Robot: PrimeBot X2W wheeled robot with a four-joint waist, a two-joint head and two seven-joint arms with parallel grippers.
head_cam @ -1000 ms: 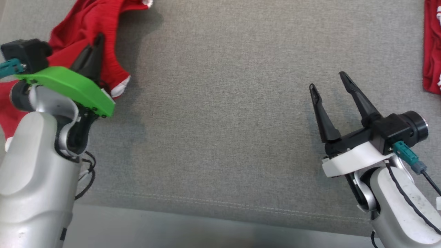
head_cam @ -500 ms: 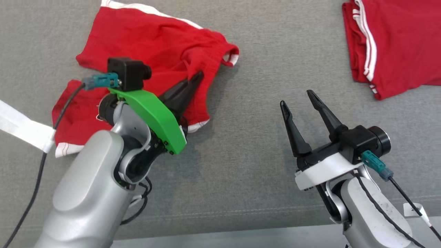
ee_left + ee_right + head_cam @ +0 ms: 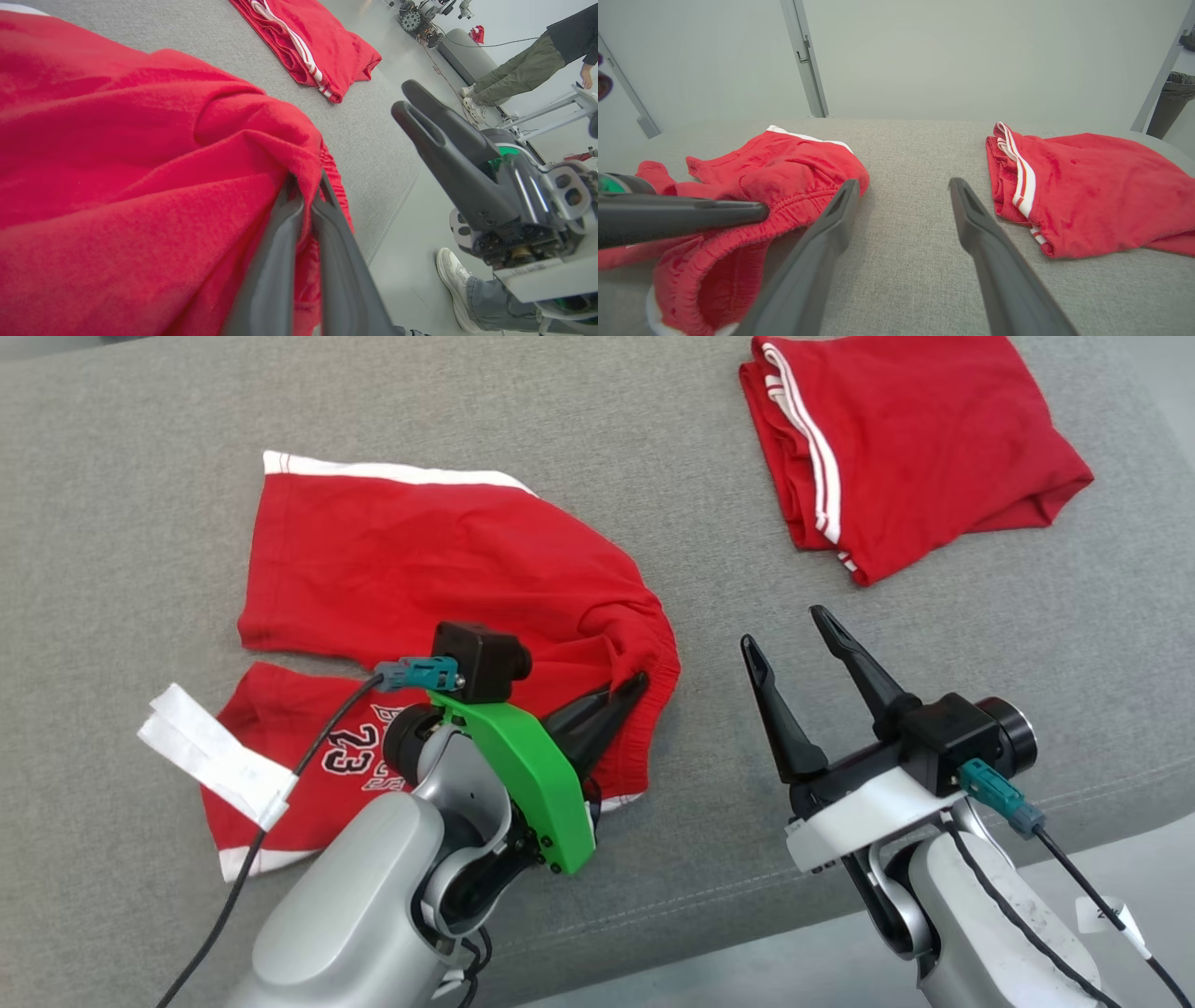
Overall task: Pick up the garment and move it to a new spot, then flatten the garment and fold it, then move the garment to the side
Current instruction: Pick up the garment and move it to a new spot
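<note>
Red shorts (image 3: 420,560) sprawl on the grey cushion (image 3: 653,476), left half, near its front edge. Left gripper (image 3: 635,683) clamped on what looks like their waistband. Right gripper (image 3: 784,627) spread wide, empty, over the cushion's middle. Folded red garment (image 3: 915,439) at its far right.

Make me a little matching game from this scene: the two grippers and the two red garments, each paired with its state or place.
Things:
1. left gripper
2. right gripper
3. numbered shorts
4. folded garment

States or places:
A. open, holding nothing
B. lying untouched at the far right
C. shut on red cloth
D. partly spread out, pinched at the waistband

Pairs: 1-C, 2-A, 3-D, 4-B.
</note>
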